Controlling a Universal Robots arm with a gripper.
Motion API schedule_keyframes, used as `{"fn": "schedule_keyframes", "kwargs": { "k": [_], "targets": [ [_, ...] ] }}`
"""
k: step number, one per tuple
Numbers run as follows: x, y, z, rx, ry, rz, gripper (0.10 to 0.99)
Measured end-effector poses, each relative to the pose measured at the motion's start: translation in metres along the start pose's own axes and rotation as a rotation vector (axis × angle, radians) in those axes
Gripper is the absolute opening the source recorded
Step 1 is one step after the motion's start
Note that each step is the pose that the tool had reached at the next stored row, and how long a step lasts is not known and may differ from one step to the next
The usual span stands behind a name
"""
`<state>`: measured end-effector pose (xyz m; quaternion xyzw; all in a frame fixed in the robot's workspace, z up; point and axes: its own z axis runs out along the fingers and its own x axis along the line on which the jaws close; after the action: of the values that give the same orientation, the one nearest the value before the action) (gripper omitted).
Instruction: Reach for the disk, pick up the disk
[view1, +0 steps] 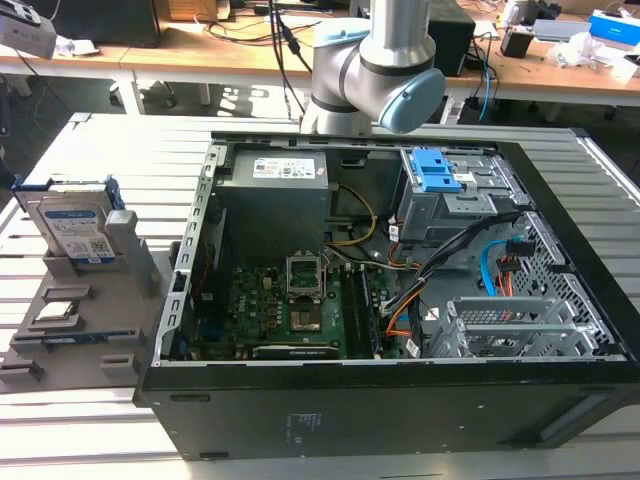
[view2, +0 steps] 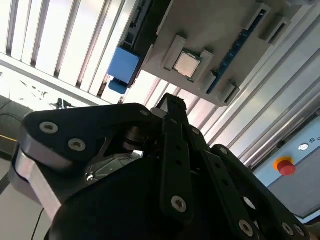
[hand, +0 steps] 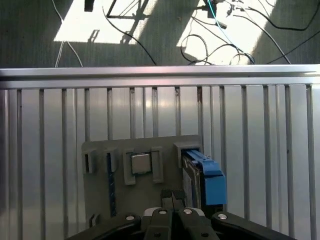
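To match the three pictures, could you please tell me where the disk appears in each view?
Exterior view: the disk stands upright in the grey holder at the exterior view's left.
Second wrist view: the disk's blue rail shows at the holder's edge.
First wrist view: the disk sits edge-on beside the processor chip.
Shared landmark: the processor chip.

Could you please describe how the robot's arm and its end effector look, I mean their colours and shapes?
The arm is a round silver tube with grey joint housings, and one joint bears a light blue round cap. The end effector is black in both wrist views. It is built of flat linked bars, with small silver screw heads at the pivots.
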<state>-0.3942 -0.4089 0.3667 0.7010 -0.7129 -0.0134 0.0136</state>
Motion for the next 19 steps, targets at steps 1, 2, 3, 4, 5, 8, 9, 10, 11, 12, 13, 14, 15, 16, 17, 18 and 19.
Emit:
{"fn": "schedule_keyframes", "kwargs": {
  "k": [1, 2, 3, 4, 5, 8, 9, 10, 11, 12, 13, 14, 15, 16, 17, 18, 19],
  "targets": [
    [0.0, 0.0, 0.0, 0.0, -0.0001, 0.006, 0.106],
    [0.0, 0.0, 0.0001, 0.0, -0.0006, 0.023, 0.106],
    [-0.0001, 0.0, 0.0001, 0.0, -0.0008, 0.035, 0.106],
    [-0.0001, 0.0, 0.0003, 0.0, -0.0012, 0.057, 0.106],
    [0.0, 0.0, 0.0006, 0.0, -0.0017, 0.093, 0.106],
    [0.0, 0.0, 0.0007, 0.0, -0.0019, 0.104, 0.114],
    [0.0, 0.0, 0.0007, 0.0, -0.0018, 0.105, 0.169],
    [0.0, 0.0, 0.0007, 0.0, -0.0019, 0.105, 0.169],
    [0.0, 0.0, 0.0007, 0.0, -0.0018, 0.105, 0.235],
    [0.0, 0.0, 0.0007, 0.0, -0.0019, 0.105, 0.357],
    [0.0, 0.0, 0.0007, 0.0, -0.0018, 0.105, 0.357],
    [0.0, 0.0, 0.0007, 0.0, -0.0019, 0.105, 0.357],
    [0.0, 0.0, 0.0007, 0.0, -0.0019, 0.106, 0.416],
    [0.0, 0.0, 0.0007, 0.0, -0.0019, 0.106, 0.478],
    [0.0, 0.0, 0.0007, 0.0, -0.0019, 0.106, 0.537],
    [0.0, 0.0, 0.0007, 0.0, -0.0019, 0.106, 0.6],
    [0.0, 0.0, 0.0007, 0.0, -0.0019, 0.106, 0.6]
  ]
}}
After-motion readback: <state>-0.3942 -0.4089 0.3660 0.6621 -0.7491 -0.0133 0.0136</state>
